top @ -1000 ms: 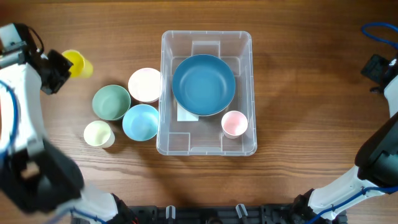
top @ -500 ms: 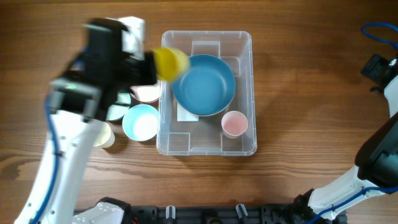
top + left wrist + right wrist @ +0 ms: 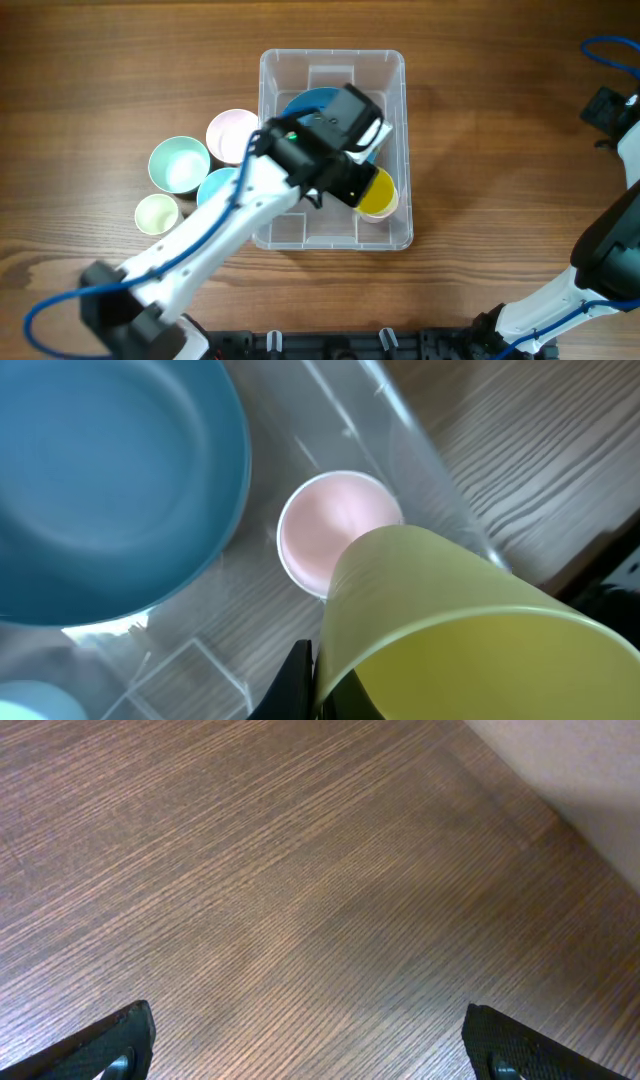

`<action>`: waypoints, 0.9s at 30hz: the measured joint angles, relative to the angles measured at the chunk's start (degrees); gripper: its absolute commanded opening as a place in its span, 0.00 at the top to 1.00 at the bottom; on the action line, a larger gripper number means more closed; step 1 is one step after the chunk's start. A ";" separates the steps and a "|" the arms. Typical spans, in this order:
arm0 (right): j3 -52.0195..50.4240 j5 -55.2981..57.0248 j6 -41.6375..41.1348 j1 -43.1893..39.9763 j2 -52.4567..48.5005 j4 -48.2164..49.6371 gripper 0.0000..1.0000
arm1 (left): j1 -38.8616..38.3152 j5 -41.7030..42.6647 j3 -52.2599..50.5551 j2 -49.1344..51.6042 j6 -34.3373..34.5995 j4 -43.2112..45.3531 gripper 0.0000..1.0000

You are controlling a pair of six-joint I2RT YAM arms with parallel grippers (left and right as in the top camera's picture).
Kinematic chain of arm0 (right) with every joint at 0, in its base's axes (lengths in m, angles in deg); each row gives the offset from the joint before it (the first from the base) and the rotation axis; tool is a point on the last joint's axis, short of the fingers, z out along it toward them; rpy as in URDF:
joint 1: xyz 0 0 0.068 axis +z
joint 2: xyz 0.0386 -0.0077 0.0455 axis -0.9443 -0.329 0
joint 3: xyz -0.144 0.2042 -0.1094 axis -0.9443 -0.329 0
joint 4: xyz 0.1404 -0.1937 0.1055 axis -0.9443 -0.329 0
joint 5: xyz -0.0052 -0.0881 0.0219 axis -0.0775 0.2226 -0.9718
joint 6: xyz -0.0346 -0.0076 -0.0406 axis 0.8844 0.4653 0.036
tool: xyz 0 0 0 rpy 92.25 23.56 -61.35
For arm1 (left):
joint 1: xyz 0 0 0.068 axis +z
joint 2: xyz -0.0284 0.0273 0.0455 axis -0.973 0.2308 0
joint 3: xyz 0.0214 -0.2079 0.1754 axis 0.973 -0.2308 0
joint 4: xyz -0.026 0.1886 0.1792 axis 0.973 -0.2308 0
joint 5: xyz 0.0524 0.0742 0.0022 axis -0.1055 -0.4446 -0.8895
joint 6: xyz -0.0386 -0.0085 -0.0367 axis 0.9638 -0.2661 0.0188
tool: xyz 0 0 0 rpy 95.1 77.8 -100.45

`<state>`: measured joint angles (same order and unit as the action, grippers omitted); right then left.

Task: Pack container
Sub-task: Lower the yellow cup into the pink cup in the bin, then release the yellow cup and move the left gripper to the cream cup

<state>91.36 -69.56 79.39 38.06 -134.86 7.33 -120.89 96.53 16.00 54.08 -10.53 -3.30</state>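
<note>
The clear plastic container (image 3: 392,70) stands mid-table and holds a big blue bowl (image 3: 305,102) and a small pink cup (image 3: 330,530). My left gripper (image 3: 352,190) reaches into the container and is shut on a yellow cup (image 3: 376,194), held over the pink cup at the container's near right corner. In the left wrist view the yellow cup (image 3: 440,630) fills the lower right, with the blue bowl (image 3: 100,480) at the left. My right gripper (image 3: 310,1050) is open and empty over bare wood at the far right.
Left of the container stand a pink bowl (image 3: 228,133), a green bowl (image 3: 178,163), a light blue bowl (image 3: 217,187) and a pale yellow-green cup (image 3: 157,213). A blue cable (image 3: 610,44) lies at the far right edge.
My left arm swung from the far left of the table across into the container, carrying the yellow cup to above the pink cup. The right arm has not moved.
</note>
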 measured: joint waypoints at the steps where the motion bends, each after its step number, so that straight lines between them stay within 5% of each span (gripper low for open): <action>1: 0.00 0.00 0.00 0.00 0.00 0.00 0.00 | -0.04 0.00 -0.02 0.92 -0.04 0.02 0.96; 19: 0.00 0.00 0.00 0.00 0.00 0.00 0.00 | -0.02 -0.02 -0.02 6.23 -0.61 5.66 0.91; 21: 0.00 0.00 0.00 0.00 0.00 0.00 0.00 | -0.02 0.00 -0.02 6.23 -0.81 5.64 0.83; 23: 0.00 0.00 0.00 0.00 0.00 0.00 0.00 | -0.02 -0.04 -0.02 6.23 -0.98 5.62 0.56; 27: 0.00 0.00 0.00 0.00 0.00 0.00 0.00 | -0.02 -0.04 -0.02 6.23 -0.96 5.64 0.50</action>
<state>91.36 -69.56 79.39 38.06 -134.86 7.33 -120.91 96.49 15.97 60.31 -11.49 2.34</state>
